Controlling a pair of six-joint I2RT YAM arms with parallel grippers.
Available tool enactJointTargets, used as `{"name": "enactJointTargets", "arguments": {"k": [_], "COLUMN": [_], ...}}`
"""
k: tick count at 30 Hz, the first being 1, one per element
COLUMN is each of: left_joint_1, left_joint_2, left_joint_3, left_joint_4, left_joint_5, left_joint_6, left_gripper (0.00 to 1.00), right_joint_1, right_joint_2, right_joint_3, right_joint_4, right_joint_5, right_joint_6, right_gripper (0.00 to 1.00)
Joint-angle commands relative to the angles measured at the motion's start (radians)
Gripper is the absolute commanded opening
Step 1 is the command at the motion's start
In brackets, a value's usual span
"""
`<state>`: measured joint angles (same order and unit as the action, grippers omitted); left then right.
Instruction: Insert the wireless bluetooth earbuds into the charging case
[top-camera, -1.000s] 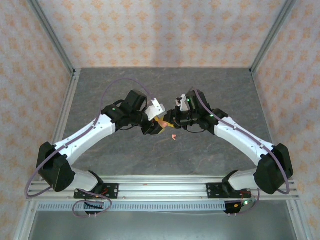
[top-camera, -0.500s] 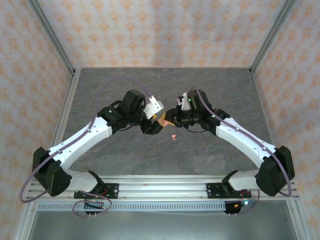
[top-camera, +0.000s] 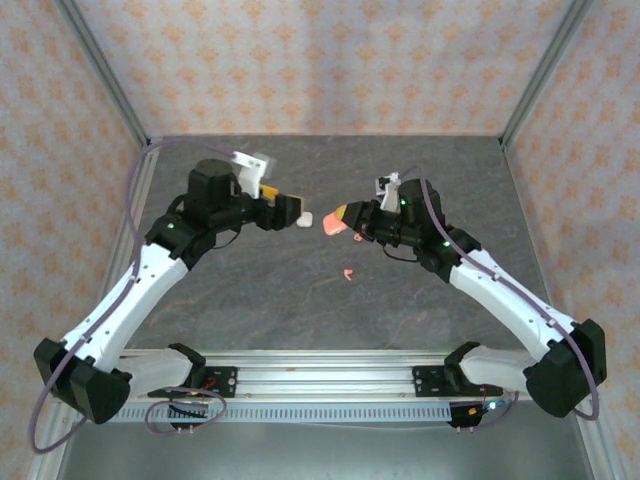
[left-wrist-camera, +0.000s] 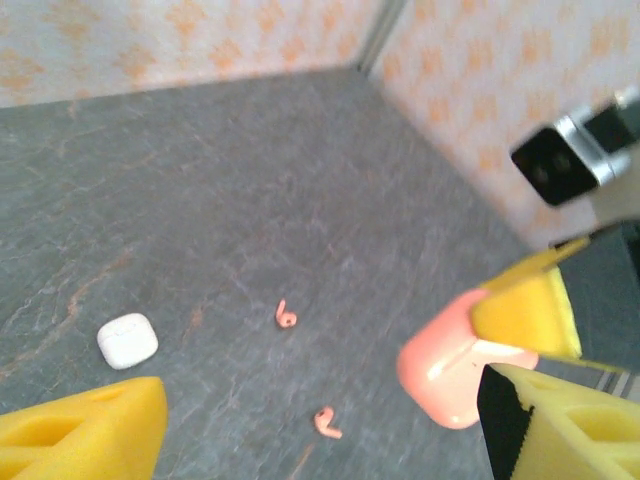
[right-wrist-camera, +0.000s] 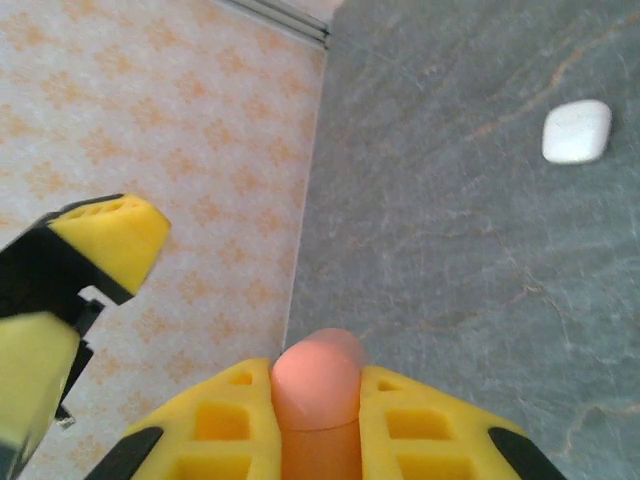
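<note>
Earbuds (left-wrist-camera: 286, 316) in coral pink, two of them, lie loose and a little apart on the grey table (top-camera: 300, 300), nearer my bases than either claw and outside any case. Beyond them my right claw (top-camera: 346, 217) is clamped on the pink charging case (top-camera: 332, 221), holding it off the table with its rounded end poking out past my yellow fingers (right-wrist-camera: 230, 410). Facing it across a gap, my left claw (top-camera: 291, 212) hangs with its jaws spread wide and nothing between them. By its tips in the overhead view, a white case (left-wrist-camera: 127, 340) rests flat on the table, touched by neither claw.
</note>
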<state>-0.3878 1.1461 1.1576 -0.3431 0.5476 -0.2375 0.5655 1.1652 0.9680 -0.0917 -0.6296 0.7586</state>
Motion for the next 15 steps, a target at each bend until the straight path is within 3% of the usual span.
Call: {"name": "enactJointTargets", "arguments": {"k": [1, 8, 15], "left_joint_1": [0.019, 0.021, 0.019], "left_joint_2": [-0.052, -0.054, -0.030], "left_joint_3": [-0.069, -0.172, -0.193], "left_joint_4": [0.196, 0.523, 0.676], "left_joint_5": [0.103, 0.201, 0.251], "left_joint_6": [-0.267, -0.591, -0.706], "left_gripper": [0.81, 0.77, 0.76], "right_joint_1": [-0.009, -0.012, -0.014], "right_joint_2": [-0.036, -0.018, 0.042], "right_joint_3": [-0.025, -0.061, -0.051], "right_joint_4": [0.191, 0.459, 0.663], "right_joint_5": [0.021, 0.005, -0.051], "right_joint_6": [0.006, 0.103, 0.235], "right_gripper": [0.01, 0.01, 0.01]}}
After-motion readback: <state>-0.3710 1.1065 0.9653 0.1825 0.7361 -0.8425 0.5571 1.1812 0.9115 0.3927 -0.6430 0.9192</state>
